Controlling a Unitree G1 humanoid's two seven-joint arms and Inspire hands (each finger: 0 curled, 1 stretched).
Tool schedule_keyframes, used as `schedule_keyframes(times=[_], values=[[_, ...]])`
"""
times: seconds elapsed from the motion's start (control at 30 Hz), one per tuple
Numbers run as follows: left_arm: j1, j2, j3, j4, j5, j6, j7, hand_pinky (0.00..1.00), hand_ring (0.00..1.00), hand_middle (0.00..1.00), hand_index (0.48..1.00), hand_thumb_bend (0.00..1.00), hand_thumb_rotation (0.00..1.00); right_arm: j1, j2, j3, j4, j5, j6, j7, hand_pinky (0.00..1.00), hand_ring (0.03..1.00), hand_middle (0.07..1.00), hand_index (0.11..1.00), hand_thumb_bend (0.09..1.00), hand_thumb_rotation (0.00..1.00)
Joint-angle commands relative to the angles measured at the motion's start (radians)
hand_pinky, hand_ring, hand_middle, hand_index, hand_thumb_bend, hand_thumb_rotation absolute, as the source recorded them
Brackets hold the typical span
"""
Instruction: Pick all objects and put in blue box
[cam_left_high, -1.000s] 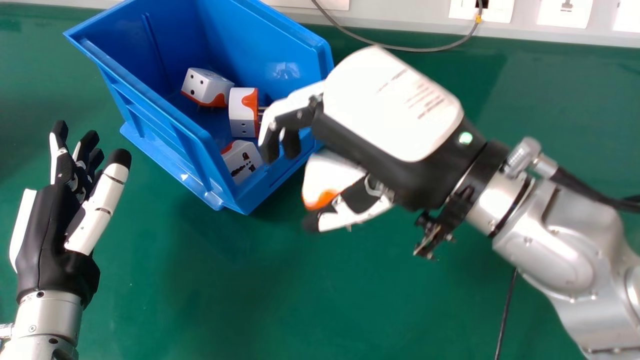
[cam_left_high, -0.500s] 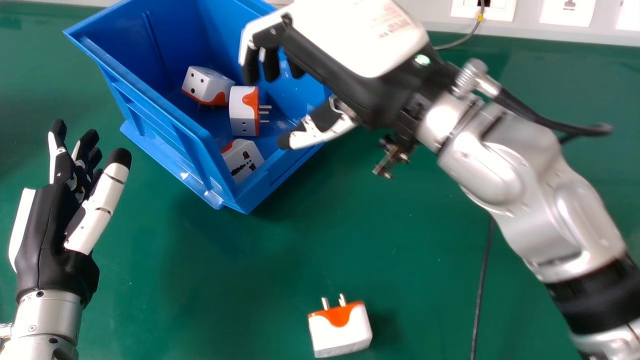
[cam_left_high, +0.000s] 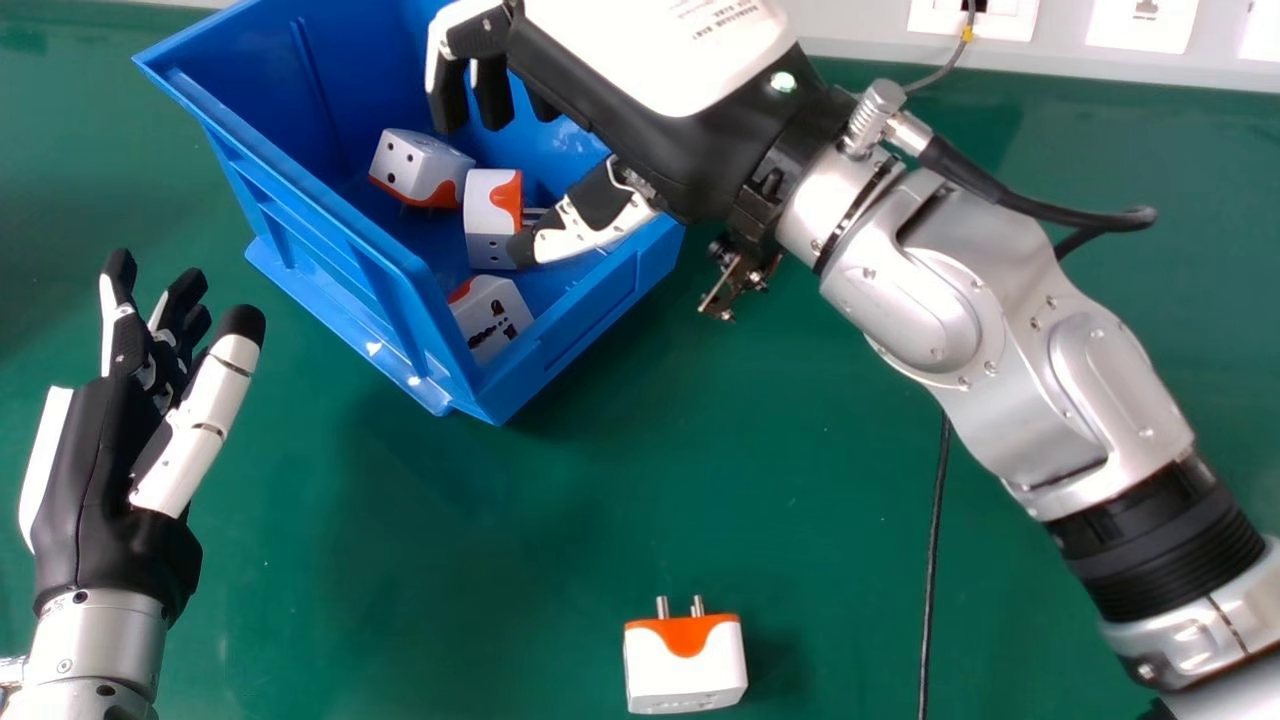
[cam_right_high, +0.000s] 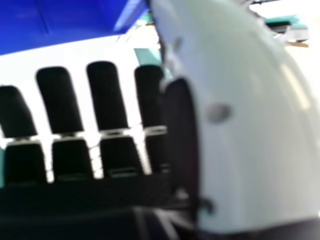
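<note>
White-orange adapter (cam_left_high: 686, 665) now out of right hand (cam_left_high: 640, 140), down on table (cam_left_high: 450, 540). Hand over blue box (cam_left_high: 600, 310), fingers open, empty.

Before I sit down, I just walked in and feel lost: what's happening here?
A robot is taking things out of a blue box. Three plug adapters are inside, and a fourth lies on the green table, already taken out. Its open right hand hovers over the box, with no adapter visible in its grasp; its open left hand is at the head view's left.
</note>
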Motion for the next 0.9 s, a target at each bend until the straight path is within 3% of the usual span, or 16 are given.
schedule_keyframes(times=[0.0,0.13,0.27,0.5,0.57,0.63,0.87], values=[[0.003,-0.003,0.006,-0.025,-0.005,-0.017,0.003,0.99,0.99,0.97,0.957,0.47,0.50,-0.001,-0.002,-0.009,-0.042,0.002,0.006,-0.015,0.34,0.431,0.514,0.515,0.492,0.00],[0.002,-0.001,0.009,-0.017,-0.012,-0.009,-0.001,0.99,0.99,0.97,0.957,0.47,0.50,0.010,-0.009,-0.011,-0.056,0.012,0.011,-0.012,0.34,0.431,0.514,0.515,0.492,0.00],[0.004,0.000,0.007,-0.031,-0.011,0.010,0.005,0.99,0.99,0.97,0.955,0.47,0.49,0.030,-0.018,-0.016,-0.087,0.017,0.019,0.003,0.33,0.430,0.515,0.511,0.492,0.00],[0.006,0.002,0.008,-0.026,0.000,0.008,0.007,0.99,0.99,0.97,0.953,0.47,0.49,0.098,-0.023,-0.034,-0.197,0.034,0.067,0.047,0.32,0.417,0.509,0.540,0.487,0.00],[0.007,0.001,0.009,-0.027,-0.006,0.010,0.005,0.99,0.99,0.97,0.953,0.48,0.49,0.142,-0.026,-0.046,-0.254,0.044,0.081,0.055,0.31,0.413,0.506,0.549,0.486,0.00],[0.008,-0.001,0.011,-0.026,-0.011,0.008,0.002,1.00,0.99,0.97,0.953,0.48,0.50,0.188,-0.030,-0.057,-0.307,0.051,0.087,0.055,0.32,0.418,0.512,0.543,0.487,0.00],[0.027,-0.003,0.009,-0.012,0.002,-0.030,-0.006,1.00,0.99,0.97,0.953,0.48,0.50,0.396,-0.015,-0.117,-0.507,0.101,0.127,0.048,0.32,0.422,0.515,0.539,0.488,0.00]])
